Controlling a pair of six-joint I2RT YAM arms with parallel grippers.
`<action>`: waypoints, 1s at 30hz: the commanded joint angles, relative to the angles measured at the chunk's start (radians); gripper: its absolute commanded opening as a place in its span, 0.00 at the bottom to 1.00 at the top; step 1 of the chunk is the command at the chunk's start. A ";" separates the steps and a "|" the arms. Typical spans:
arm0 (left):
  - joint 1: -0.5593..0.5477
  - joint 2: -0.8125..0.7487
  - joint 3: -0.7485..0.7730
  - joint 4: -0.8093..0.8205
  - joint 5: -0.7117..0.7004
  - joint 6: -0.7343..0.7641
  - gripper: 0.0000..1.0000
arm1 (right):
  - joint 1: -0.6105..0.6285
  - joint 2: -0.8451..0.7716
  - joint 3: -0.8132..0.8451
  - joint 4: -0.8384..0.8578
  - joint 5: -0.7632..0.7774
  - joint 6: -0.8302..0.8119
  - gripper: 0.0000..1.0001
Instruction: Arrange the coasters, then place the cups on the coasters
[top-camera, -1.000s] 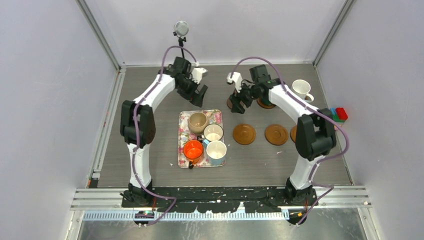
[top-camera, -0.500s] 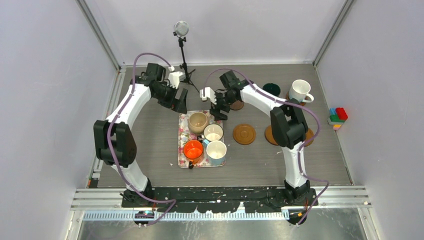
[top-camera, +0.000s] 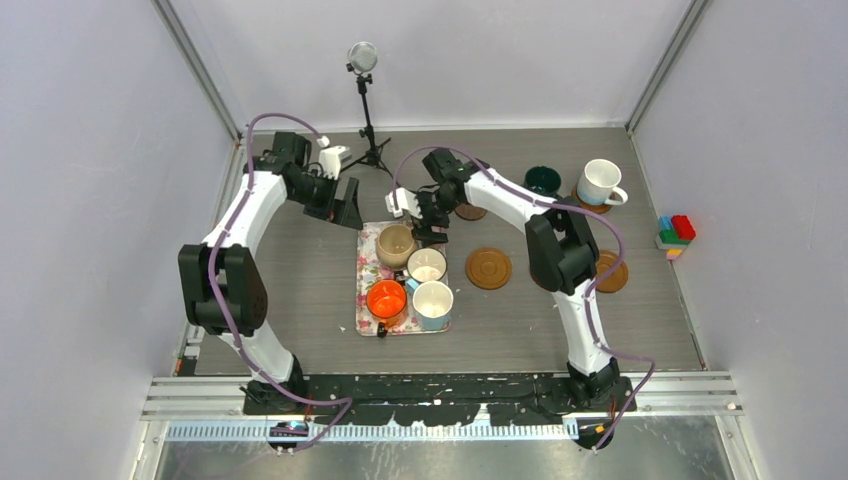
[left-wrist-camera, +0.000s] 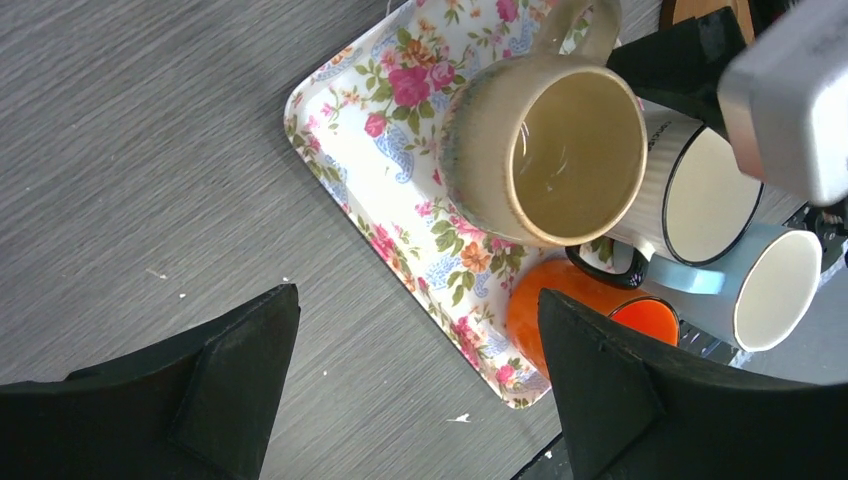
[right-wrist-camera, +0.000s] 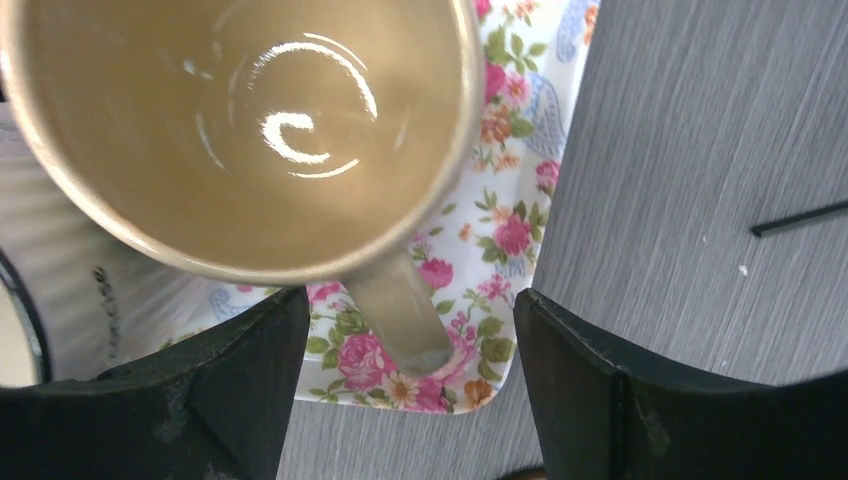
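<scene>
The right gripper (top-camera: 428, 232) swung left from the coasters (top-camera: 488, 268) to the beige mug (top-camera: 395, 243), its handle between the spread fingers, while the left gripper (top-camera: 347, 206) drew away leftward.

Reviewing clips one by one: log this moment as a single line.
phase: pre-grasp | right gripper: open, above beige mug handle | left gripper: open, empty, off floral tray far left corner

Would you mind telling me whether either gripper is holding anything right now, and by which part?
Nothing is held. The right gripper is open astride the handle of the beige mug, not gripping it; the left gripper is open and empty.
</scene>
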 joint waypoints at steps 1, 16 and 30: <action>0.026 -0.007 -0.015 0.009 0.046 -0.008 0.91 | 0.036 -0.003 0.052 -0.082 -0.014 -0.102 0.78; 0.051 -0.016 -0.032 0.022 0.047 -0.011 0.90 | 0.054 -0.015 0.034 -0.085 0.003 -0.067 0.28; 0.057 -0.062 -0.087 0.063 0.023 -0.044 0.94 | -0.027 -0.170 -0.067 0.206 -0.027 0.426 0.01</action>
